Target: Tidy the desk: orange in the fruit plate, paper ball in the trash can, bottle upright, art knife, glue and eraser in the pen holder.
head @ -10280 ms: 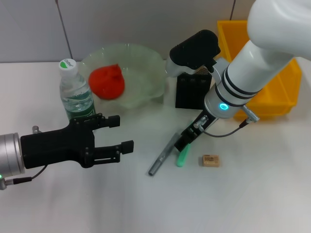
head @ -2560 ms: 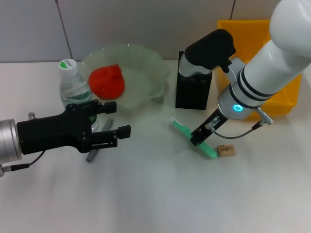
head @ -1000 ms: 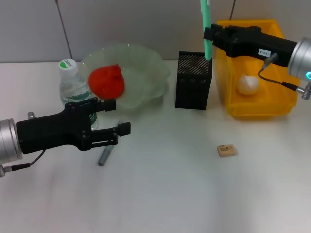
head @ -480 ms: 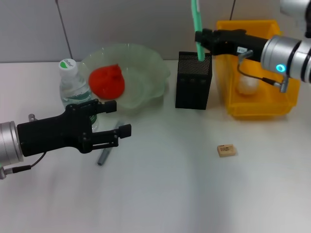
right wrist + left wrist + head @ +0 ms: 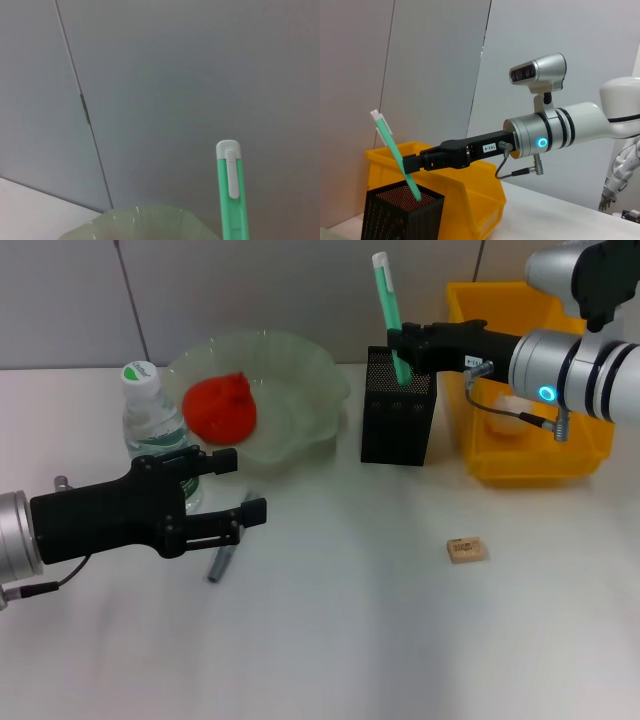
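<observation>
My right gripper (image 5: 403, 346) is shut on the green art knife (image 5: 385, 305), which leans with its lower end inside the black mesh pen holder (image 5: 398, 430). The left wrist view shows the same art knife (image 5: 395, 150), right gripper (image 5: 414, 163) and pen holder (image 5: 402, 217). The orange (image 5: 220, 406) lies in the pale green fruit plate (image 5: 310, 380). The bottle (image 5: 152, 430) stands upright. My left gripper (image 5: 235, 486) hangs open beside the bottle, above the grey glue stick (image 5: 219, 562). The eraser (image 5: 466, 549) lies on the table. The paper ball (image 5: 512, 403) sits in the yellow trash can (image 5: 520, 465).
The white table (image 5: 380, 640) spreads out in front of the eraser. A grey wall stands behind the plate and the trash can. In the right wrist view, the knife's top (image 5: 231, 195) rises above the plate rim (image 5: 150, 222).
My right gripper has carried the art knife from the table up over the pen holder and lowered its tip into it. The glue stick now lies near my left gripper.
</observation>
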`<state>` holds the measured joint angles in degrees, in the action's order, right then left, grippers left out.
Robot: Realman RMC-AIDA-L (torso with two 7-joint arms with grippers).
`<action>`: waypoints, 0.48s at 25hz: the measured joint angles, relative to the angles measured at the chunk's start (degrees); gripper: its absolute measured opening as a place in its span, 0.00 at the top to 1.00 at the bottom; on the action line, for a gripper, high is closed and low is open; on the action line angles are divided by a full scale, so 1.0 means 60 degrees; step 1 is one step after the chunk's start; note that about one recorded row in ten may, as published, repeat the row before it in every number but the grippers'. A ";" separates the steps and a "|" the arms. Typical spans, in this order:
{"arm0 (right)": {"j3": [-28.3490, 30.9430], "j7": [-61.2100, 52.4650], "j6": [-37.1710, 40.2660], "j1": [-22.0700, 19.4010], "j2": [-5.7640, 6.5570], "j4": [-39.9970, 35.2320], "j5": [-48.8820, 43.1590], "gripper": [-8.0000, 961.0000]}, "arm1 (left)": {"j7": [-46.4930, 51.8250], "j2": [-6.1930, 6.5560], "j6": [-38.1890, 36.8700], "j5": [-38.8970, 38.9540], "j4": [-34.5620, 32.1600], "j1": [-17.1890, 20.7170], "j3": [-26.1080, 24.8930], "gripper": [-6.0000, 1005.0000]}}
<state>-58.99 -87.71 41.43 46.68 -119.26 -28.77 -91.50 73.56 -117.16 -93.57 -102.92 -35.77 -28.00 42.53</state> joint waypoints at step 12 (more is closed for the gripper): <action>0.0049 0.0001 -0.0024 -0.0108 0.0006 -0.0026 -0.0045 0.70 | 0.0032 0.0073 -0.0100 0.0000 -0.0015 -0.0007 -0.0101 0.25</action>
<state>-58.70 -87.71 41.29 46.03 -119.22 -28.93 -91.77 73.76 -116.73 -94.17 -102.92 -35.86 -28.04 41.92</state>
